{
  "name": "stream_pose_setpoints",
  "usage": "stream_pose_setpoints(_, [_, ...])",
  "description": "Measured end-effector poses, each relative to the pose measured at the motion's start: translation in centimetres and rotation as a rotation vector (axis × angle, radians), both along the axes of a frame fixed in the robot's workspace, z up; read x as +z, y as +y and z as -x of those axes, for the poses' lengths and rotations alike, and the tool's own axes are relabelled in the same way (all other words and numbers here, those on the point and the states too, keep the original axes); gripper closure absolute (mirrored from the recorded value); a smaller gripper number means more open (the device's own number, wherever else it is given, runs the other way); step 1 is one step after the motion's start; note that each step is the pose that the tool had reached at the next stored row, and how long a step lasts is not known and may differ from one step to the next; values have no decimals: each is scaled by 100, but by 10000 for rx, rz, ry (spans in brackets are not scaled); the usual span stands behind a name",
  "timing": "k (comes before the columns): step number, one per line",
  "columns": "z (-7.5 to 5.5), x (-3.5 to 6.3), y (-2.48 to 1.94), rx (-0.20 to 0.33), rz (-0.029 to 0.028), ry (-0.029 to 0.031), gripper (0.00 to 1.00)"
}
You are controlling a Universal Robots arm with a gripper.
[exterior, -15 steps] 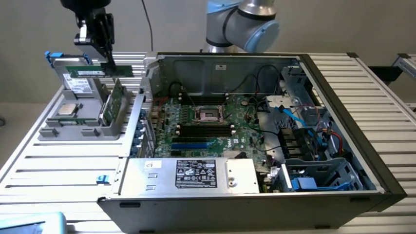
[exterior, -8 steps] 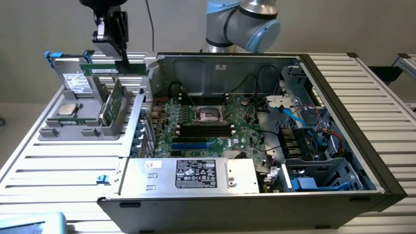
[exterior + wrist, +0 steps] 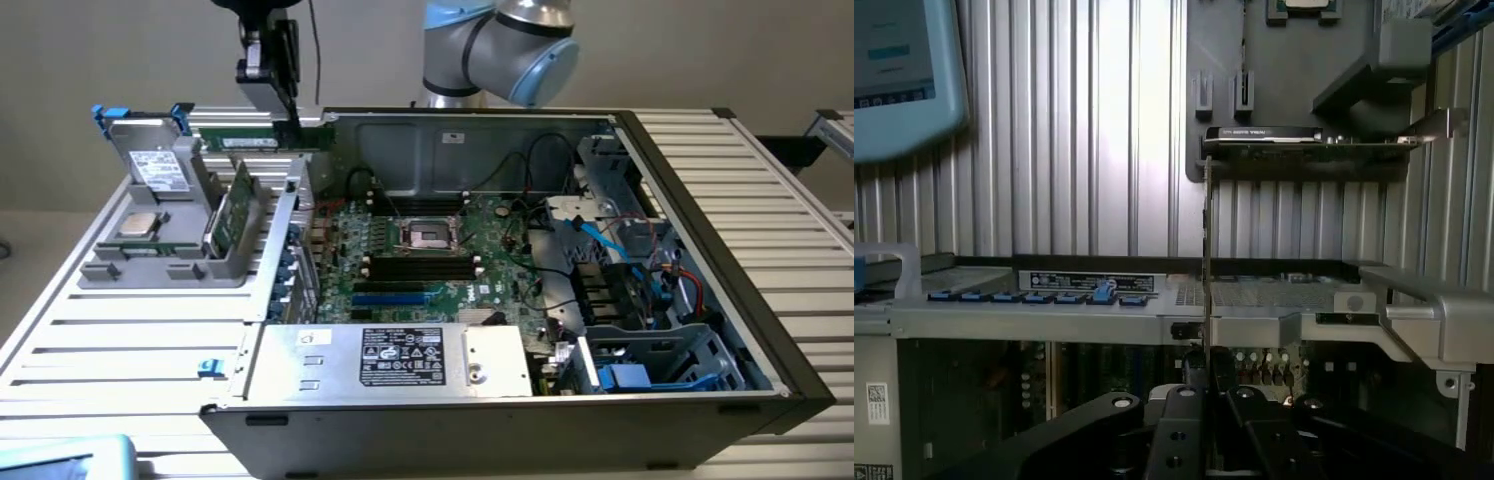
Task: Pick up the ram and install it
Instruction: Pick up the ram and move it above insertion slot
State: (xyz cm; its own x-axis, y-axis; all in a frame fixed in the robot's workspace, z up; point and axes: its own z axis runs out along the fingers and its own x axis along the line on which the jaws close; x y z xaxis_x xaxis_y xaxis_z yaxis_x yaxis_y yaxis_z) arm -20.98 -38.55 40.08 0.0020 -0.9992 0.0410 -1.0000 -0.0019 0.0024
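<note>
The motherboard's black slots [image 3: 422,266] are sitting empty in the open case [image 3: 467,113], so installing is waiting, while farther back the gripper [image 3: 284,118] is pinching the lifted ram [image 3: 238,141] narrowly beside the case's far corner.

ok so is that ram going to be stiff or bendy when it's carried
Likely stiff: the ram shows as a straight thin edge out of the shut gripper, no sag. Probably light, being so thin. Side knocks might crack it.
</note>
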Motion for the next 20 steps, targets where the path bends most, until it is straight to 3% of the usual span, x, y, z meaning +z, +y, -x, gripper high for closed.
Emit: stream_pose_setpoints(20, [-912, 17, 0, 0, -1, -1, 87])
